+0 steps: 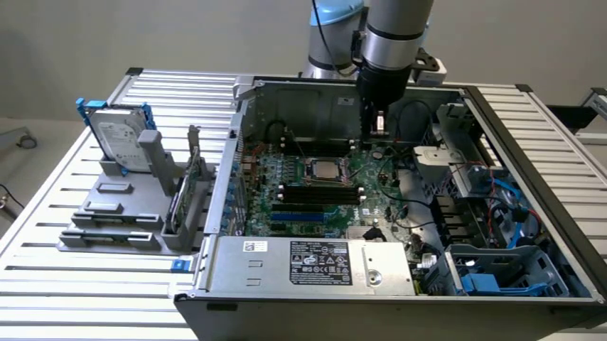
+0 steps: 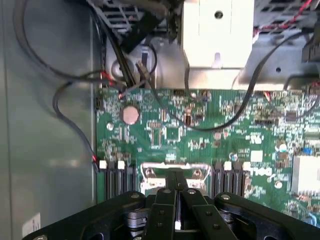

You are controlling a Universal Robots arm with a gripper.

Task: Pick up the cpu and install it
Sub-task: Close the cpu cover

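- my gripper (image 2: 175,176): matt black all over, with little shiny screw heads
- my arm (image 1: 394,35): smooth silvery metal tube, satin sheen
- cpu (image 1: 323,168): pale silver-grey metal top, kinda dull shine
- motherboard (image 2: 200,135): green board, slightly glossy
- coin cell (image 2: 130,114): bright polished metal
- computer case (image 1: 284,99): bare grey sheet metal, matt
- hard drive (image 1: 121,138): silvery metal, white paper label, blue plastic frame
- holder (image 1: 124,213): plain grey matt plastic
- table (image 1: 57,284): ribbed pale metal slats, soft sheen

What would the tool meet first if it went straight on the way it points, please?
Most likely the motherboard beside the socket frame, straight ahead of the tool; depth is hard to judge.
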